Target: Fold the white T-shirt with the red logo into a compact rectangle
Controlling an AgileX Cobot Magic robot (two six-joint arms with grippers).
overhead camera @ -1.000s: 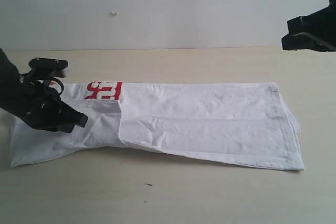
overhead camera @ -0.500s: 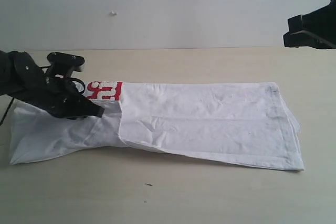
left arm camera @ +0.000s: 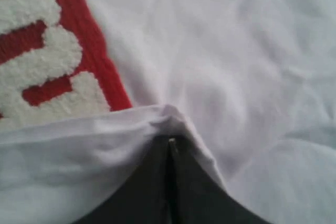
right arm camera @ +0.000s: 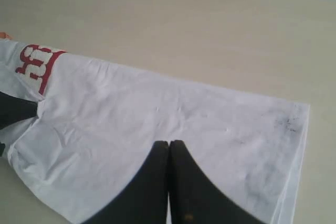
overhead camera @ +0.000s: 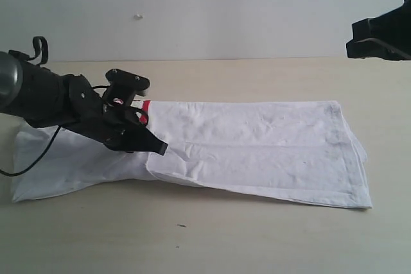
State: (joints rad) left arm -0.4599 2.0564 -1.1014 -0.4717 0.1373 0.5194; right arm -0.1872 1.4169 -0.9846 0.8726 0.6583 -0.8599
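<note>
Exterior view: the white T-shirt lies on the surface as a long band, already folded lengthwise. Its hem end is at the right. The left gripper sits low over the left part of the band, its tip right at a fold edge. Only a sliver of the red logo shows past the arm. The right arm hangs high at the far right, well apart from the cloth.

Left wrist view: the left gripper has its jaws pressed together. A ridge of white T-shirt cloth lies at their tip, but nothing is pinched yet. The red logo lies just beyond that ridge, fuzzy white letters edged in red.

Right wrist view: the right gripper is closed on nothing and hovers above the white T-shirt. The red logo peeks out at the band's far end, and bare surface lies beyond.

The step in hand looks like the crosswise fold, with the neck end drawn over toward the hem. The next move calls for opening the left gripper at the fold edge and closing it on the cloth, then carrying the pinched layer across without dragging the layers beneath. It should then be laid with its edges square to the band before the left gripper lets go. The right gripper may need to come down and pin the hem end.
</note>
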